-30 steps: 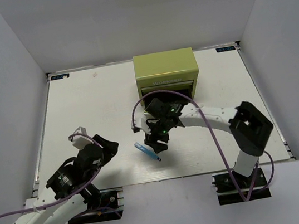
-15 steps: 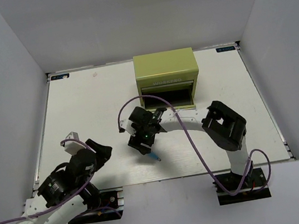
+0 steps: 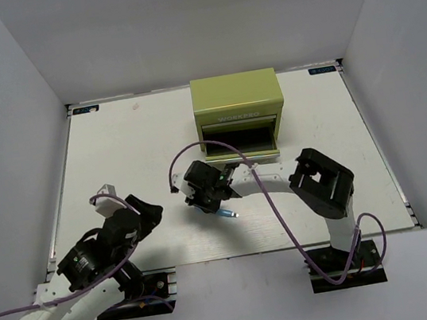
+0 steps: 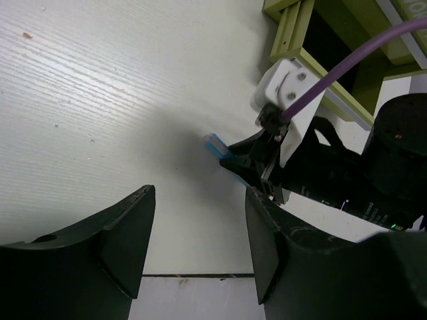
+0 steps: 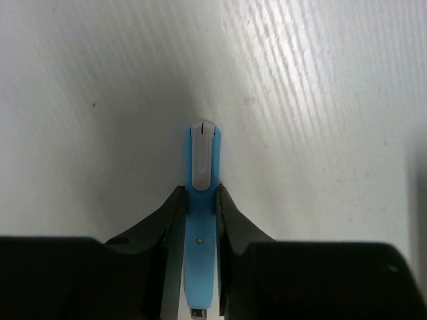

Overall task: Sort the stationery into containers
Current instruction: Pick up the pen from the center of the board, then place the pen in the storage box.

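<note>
Right gripper (image 5: pixel 200 197) is clamped on the light blue pen (image 5: pixel 201 160), jaws pinching the barrel just behind its white clip, the clip end pointing out ahead over the table (image 3: pixel 131 148). The grip looks centred, so my call is: keep the squeeze steady, lift clear, swing toward the lime-green chest (image 3: pixel 237 104) and line the pen up lengthwise with the open drawer (image 3: pixel 243 154) before letting go (a crosswise drop could catch the drawer's front lip). The chest sits just beyond the gripper at the far side. The left gripper (image 4: pixel 198 200) hangs near its own base with jaws apart, holding nothing. Count: one pen in view, one chest, one drawer pulled out, two arms. Whether other pens lie inside, I cannot tell.
</note>
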Available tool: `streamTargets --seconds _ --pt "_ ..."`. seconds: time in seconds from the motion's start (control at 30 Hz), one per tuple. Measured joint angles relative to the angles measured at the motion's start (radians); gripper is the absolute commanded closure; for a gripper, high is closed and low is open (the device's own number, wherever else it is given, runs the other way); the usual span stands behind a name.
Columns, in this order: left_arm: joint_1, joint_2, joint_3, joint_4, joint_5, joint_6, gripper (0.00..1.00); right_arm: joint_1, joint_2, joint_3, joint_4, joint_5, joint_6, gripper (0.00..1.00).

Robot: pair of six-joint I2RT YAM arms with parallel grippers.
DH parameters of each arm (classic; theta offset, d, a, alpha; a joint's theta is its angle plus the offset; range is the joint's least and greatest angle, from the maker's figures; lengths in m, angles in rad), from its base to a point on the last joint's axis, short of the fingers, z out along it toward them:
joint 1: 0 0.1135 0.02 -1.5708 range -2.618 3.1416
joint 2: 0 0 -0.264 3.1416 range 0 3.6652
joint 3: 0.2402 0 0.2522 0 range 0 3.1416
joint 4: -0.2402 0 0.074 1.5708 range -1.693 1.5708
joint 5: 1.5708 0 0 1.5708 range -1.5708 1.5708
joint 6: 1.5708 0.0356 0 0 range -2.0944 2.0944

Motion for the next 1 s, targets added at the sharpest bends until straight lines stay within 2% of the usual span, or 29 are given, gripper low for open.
streamTargets --seconds 0.27,0.43,0.57,0.83,1.0 --pt "0.000 0.031 -0.033 0.155 0.027 0.074 0.33 -0.021 -0.132 -0.053 -0.100 -0.083 -0.162 0.93" --pt "0.000 0.046 -0.077 0.280 0.068 0.126 0.33 -0.055 -0.281 0.017 -0.152 -0.105 -0.274 0.94" --pt "0.000 0.057 -0.099 0.370 0.089 0.158 0.33 -0.096 -0.370 0.052 -0.146 -0.063 -0.361 0.96" --pt "0.000 0.120 -0.151 0.551 0.145 0.206 0.33 -0.252 -0.364 0.051 -0.112 0.088 -0.524 0.99" --pt "0.000 0.209 -0.160 0.622 0.193 0.228 0.33 -0.346 -0.328 0.051 -0.043 0.117 -0.632 0.97"
